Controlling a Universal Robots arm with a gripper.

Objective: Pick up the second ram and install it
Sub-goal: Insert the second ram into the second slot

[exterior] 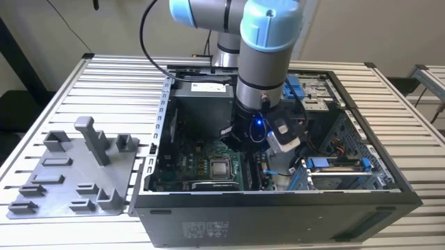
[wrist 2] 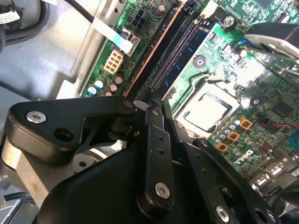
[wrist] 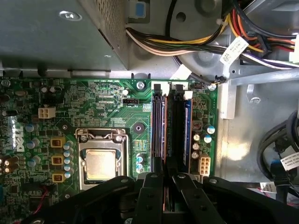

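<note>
The second ram is a long dark stick with a coppery top edge. It stands upright in a motherboard slot, next to the CPU socket. In both wrist views my gripper sits over one end of it, and the black fingers are closed on that edge. The same stick runs away from the gripper. A slot further from the socket holds another stick with a bluish face. In the exterior view the gripper reaches down into the open computer case.
A grey holder tray with upright posts lies on the slatted table at the exterior view's left. Inside the case are a metal power supply box, bundled cables beyond the slots, and a blue-trimmed drive cage.
</note>
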